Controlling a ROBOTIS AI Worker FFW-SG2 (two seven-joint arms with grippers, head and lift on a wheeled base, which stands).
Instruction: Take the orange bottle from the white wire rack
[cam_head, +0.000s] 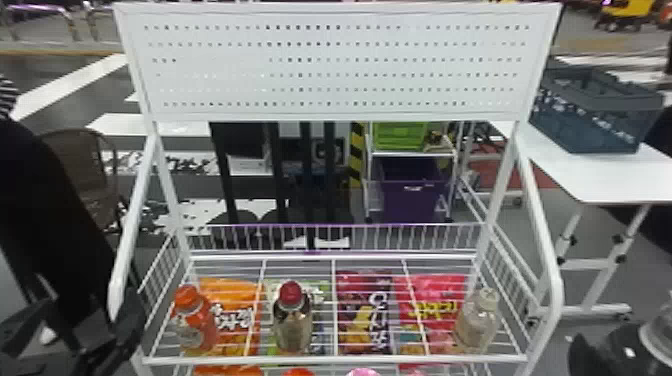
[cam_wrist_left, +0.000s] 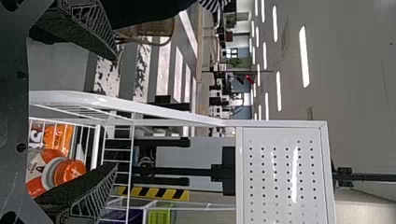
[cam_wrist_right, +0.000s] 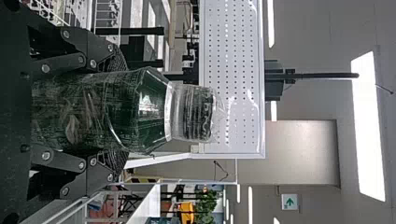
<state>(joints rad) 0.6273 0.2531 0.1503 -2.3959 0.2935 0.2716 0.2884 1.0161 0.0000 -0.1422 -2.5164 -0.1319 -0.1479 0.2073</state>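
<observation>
In the head view my left gripper (cam_head: 112, 332) is at the lower left, outside the rack's side. The orange bottle (cam_head: 197, 325) stands upright at the left end of the white wire rack (cam_head: 335, 359). From the left wrist, my left gripper (cam_wrist_left: 116, 112) has its fingers wide apart with nothing held; the orange bottle (cam_wrist_left: 49, 170) lies partly behind one finger, and I cannot tell whether they touch. My right gripper (cam_wrist_right: 116, 112) is shut on a dark bottle (cam_wrist_right: 135, 112) with a clear-wrapped cap, which appears at the head view's lower right corner.
A red-capped bottle (cam_head: 292, 322) and a pale-capped bottle (cam_head: 477, 320) share the shelf. Snack bags (cam_head: 365, 310) show through the wires. The rack's left side post (cam_head: 122, 260) rises beside my left gripper. A table (cam_head: 600, 175) with a dark crate (cam_head: 595, 110) stands right.
</observation>
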